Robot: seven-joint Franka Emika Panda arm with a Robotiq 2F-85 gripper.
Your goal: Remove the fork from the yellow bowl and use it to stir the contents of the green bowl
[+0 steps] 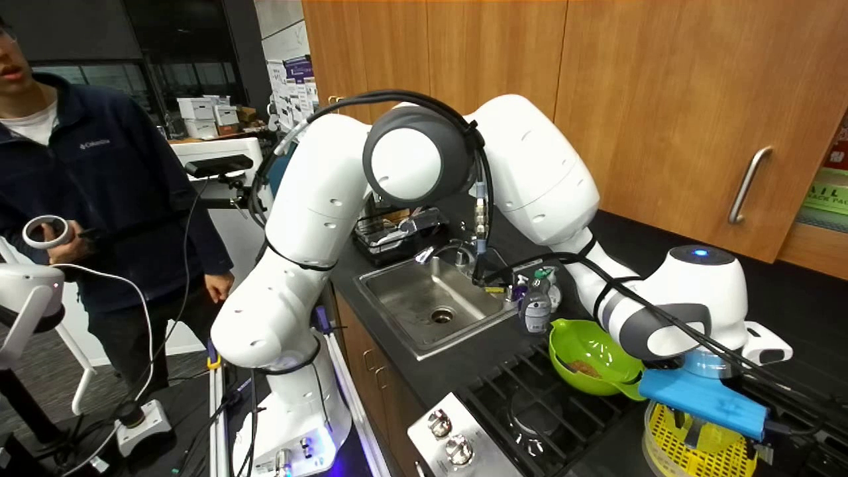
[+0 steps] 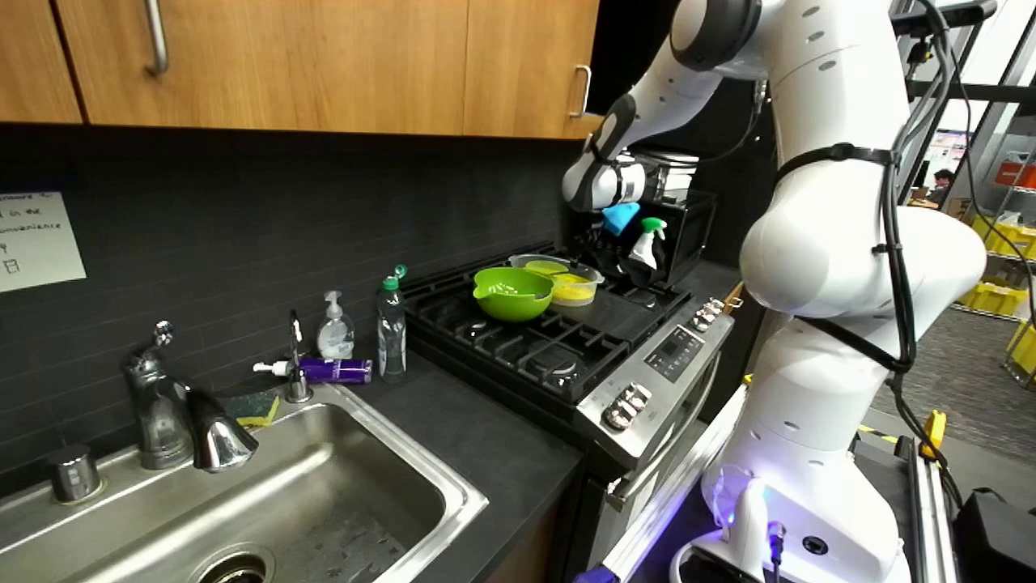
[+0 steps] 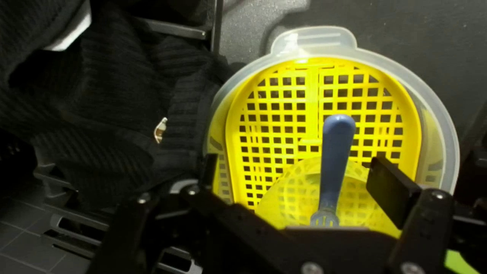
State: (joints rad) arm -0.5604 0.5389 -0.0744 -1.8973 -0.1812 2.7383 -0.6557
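Wrist view close above yellow bowl (image 3: 312, 106)

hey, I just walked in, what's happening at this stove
A robot arm has its open gripper above the yellow bowl. A blue-handled fork sits in that bowl; in the wrist view its handle shows between the jaws, not gripped. The green bowl stands beside it on the stove, holding some brown contents. A person nearby holds a controller.

In the wrist view, the gripper (image 3: 296, 169) hides the lower end of the fork (image 3: 338, 160) at six o'clock in the yellow bowl (image 3: 312, 99), and near four o'clock the lower edge crops the green bowl (image 3: 458, 262) to a sliver.
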